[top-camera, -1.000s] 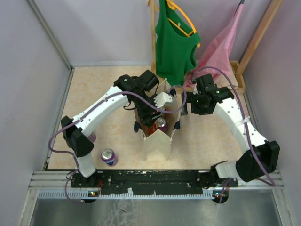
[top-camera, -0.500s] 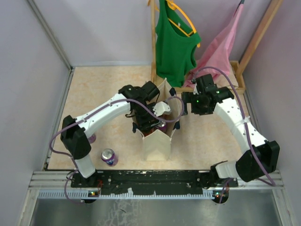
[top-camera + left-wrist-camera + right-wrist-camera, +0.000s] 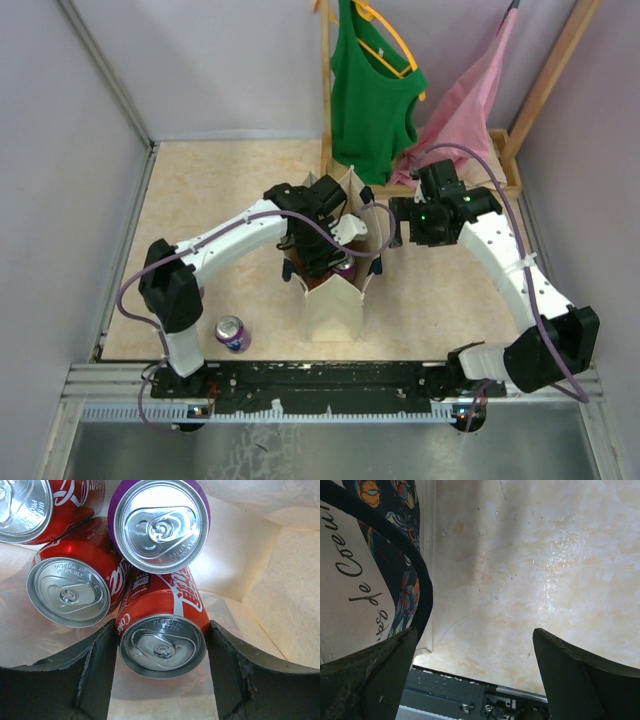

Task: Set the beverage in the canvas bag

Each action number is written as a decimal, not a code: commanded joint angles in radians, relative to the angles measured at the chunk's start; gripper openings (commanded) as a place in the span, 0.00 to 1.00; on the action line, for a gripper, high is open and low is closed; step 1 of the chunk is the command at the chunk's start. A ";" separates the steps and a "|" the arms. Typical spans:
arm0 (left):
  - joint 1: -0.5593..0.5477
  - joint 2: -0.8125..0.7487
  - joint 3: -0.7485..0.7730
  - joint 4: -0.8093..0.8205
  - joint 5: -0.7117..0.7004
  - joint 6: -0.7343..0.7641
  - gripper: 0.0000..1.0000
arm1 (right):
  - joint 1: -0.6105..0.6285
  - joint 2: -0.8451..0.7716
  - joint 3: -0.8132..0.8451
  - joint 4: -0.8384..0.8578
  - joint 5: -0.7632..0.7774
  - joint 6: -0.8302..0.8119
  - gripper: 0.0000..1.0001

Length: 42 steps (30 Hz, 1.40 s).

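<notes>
1. Lilac walls [image 3: 200,70] closed in the room. A green tank top [image 3: 370,100] hung at 12 o'clock from the bag and a pink garment [image 3: 465,105] at 1 o'clock.
2. Below lay the mottled cream surface [image 3: 220,180].
3. The canvas bag [image 3: 332,305] stood upright at its middle, mouth open, and the left arm reached down into it from 10 o'clock.
4. The right jaws stood wide open and empty at 3 o'clock of the bag, just beside its navy strap [image 3: 422,580].
5. The left jaws gripped the red can [image 3: 162,615] deep inside the bag. A purple can [image 3: 159,525] crowded it at 12 o'clock and another red can [image 3: 70,587] at 10 o'clock.
6. Release looked like the step in hand. It would go best with the can's base settled on the bag floor, the jaws parted only slightly, and a straight lift clear of neighbours and cloth.
7. A loose purple can [image 3: 232,333] sat at 7 o'clock of the bag.
</notes>
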<state>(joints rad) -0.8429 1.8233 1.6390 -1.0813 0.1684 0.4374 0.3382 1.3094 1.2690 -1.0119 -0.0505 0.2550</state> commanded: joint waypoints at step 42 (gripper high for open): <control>-0.018 -0.042 -0.002 0.032 -0.057 -0.002 0.81 | 0.007 -0.043 -0.019 0.005 0.010 0.004 0.99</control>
<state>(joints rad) -0.8577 1.8236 1.6058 -1.0546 0.1146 0.4232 0.3382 1.2915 1.2499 -1.0218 -0.0357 0.2573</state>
